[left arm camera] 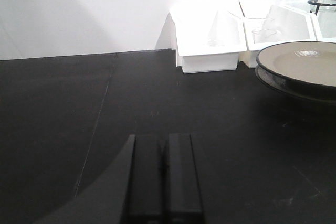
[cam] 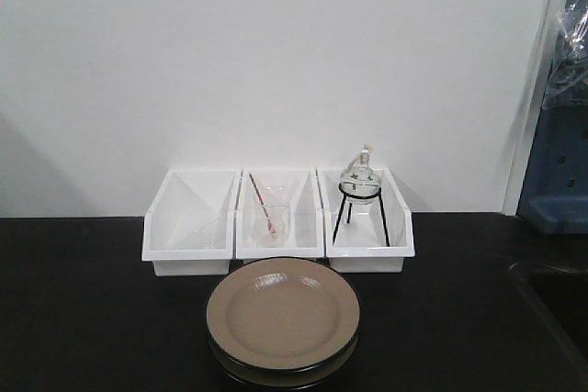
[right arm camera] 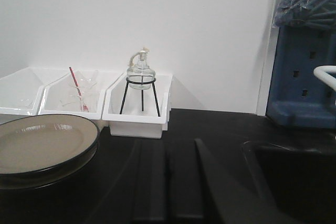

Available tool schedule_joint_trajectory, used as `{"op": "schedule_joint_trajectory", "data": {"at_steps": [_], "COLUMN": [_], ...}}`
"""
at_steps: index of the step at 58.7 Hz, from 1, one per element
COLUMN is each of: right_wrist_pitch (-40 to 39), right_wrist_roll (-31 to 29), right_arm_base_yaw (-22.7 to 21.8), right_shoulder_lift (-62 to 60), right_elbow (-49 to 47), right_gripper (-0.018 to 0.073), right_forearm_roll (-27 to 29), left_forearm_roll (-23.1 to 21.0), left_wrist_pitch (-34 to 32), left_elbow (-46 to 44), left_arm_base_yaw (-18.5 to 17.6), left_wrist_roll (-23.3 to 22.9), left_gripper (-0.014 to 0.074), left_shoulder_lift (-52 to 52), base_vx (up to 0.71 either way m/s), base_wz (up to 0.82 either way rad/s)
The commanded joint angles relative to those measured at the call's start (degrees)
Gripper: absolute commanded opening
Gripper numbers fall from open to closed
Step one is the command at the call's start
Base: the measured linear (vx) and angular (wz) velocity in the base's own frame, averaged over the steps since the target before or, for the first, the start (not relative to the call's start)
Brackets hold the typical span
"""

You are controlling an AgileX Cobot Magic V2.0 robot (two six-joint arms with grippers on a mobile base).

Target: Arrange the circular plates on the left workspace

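Observation:
Two circular plates (cam: 283, 317) lie stacked on the black countertop, in front of the middle white bin. The top plate shows a glossy beige face and a thin dark rim, and the lower plate's dark edge (cam: 276, 372) peeks out beneath it. The left workspace (cam: 92, 300) is bare black counter beside the stack. My left gripper (left arm camera: 164, 139) is shut and empty, low over the counter, with the plates (left arm camera: 307, 66) ahead to its right. My right gripper (right arm camera: 167, 145) is shut and empty, with the plates (right arm camera: 39, 145) to its left. The front view shows neither gripper.
Three white bins (cam: 188, 222) stand in a row against the wall: one holds a beaker with a red-tipped rod (cam: 266, 213), another a glass burner on a black tripod (cam: 360, 192). A recessed sink (right arm camera: 294, 182) lies to the right, with a blue rack (right arm camera: 304, 77) behind it.

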Motion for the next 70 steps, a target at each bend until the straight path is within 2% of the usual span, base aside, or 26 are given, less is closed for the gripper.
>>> {"op": "schedule_joint_trajectory", "data": {"at_steps": [1,28,33,35,37,39,41,42,43,44,46,47,50,54,56,60,63,70], "right_wrist_pitch": [1.03,1.31,1.9,2.41,3.31,4.57,6.84,7.59,8.27,9.31,10.82,11.36,13.28,14.83,15.02,14.37,13.17,8.85], "right_wrist_roll": [-0.17,-0.17,2.13,4.94,10.05,16.88,27.3,31.17,35.17,41.33,51.97,56.29,72.31,87.36,92.97,103.5,107.3,107.12], "right_arm_base_yaw": [-0.07,-0.07,-0.07,-0.07,-0.07,-0.07,-0.07,-0.07,-0.07,-0.07,-0.07,-0.07,-0.07,-0.07,-0.07,-0.21,-0.21,-0.21], "right_shoulder_lift": [0.57,0.58,0.58,0.58,0.58,0.58,0.58,0.58,0.58,0.58,0.58,0.58,0.58,0.52,0.45,-0.44,-1.89,-7.3], "right_elbow": [-1.79,-1.79,-1.79,-1.79,-1.79,-1.79,-1.79,-1.79,-1.79,-1.79,-1.79,-1.79,-1.79,-1.59,-1.0,1.33,3.76,9.68], "right_gripper": [-0.0001,-0.0001,-0.0001,-0.0001,-0.0001,-0.0001,-0.0001,-0.0001,-0.0001,-0.0001,-0.0001,-0.0001,-0.0001,-0.0001,-0.0001,-0.0001,-0.0001,-0.0001], "right_forearm_roll": [2.6,2.6,-0.17,-4.23,-10.76,-19.78,-30.43,-37.19,-41.67,-48.09,-56.23,-62.04,-74.3,-87.1,-92.81,-100.99,-103.29,-102.68], "left_forearm_roll": [-0.1,-0.1,-0.1,-0.1,-0.1,-0.1,-0.1,-0.1,-0.1,-0.1,-0.1,-0.1,-0.1,-0.1,-0.1,-0.1,-0.1,-0.1], "left_wrist_pitch": [-4.71,-4.71,-4.71,-4.71,-4.71,-4.71,-4.71,-4.71,-4.71,-4.71,-4.71,-4.71,-4.71,-4.71,-4.71,-4.71,-4.71,-4.71], "left_elbow": [0.71,0.71,0.71,0.71,0.71,0.71,0.71,0.71,0.71,0.71,0.71,0.71,0.71,0.71,0.71,0.71,0.71,0.71], "left_arm_base_yaw": [-0.25,-0.25,-0.25,-0.25,-0.25,-0.25,-0.25,-0.25,-0.25,-0.25,-0.25,-0.25,-0.25,-0.25,-0.25,-0.25,-0.25,-0.25], "left_wrist_roll": [-0.49,-0.49,-0.49,-0.49,-0.49,-0.49,-0.49,-0.49,-0.49,-0.49,-0.49,-0.49,-0.49,-0.49,-0.49,-0.49,-0.49,-0.49], "left_gripper": [0.0002,0.0002,0.0002,0.0002,0.0002,0.0002,0.0002,0.0002,0.0002,0.0002,0.0002,0.0002,0.0002,0.0002,0.0002,0.0002,0.0002,0.0002], "left_shoulder_lift": [-0.91,-0.91,-0.91,-0.91,-0.91,-0.91,-0.91,-0.91,-0.91,-0.91,-0.91,-0.91,-0.91,-0.91,-0.91,-0.91,-0.91,-0.91], "base_vx": [0.0,0.0,0.0,0.0,0.0,0.0,0.0,0.0,0.0,0.0,0.0,0.0,0.0,0.0,0.0,0.0,0.0,0.0], "base_wz": [0.0,0.0,0.0,0.0,0.0,0.0,0.0,0.0,0.0,0.0,0.0,0.0,0.0,0.0,0.0,0.0,0.0,0.0]}}
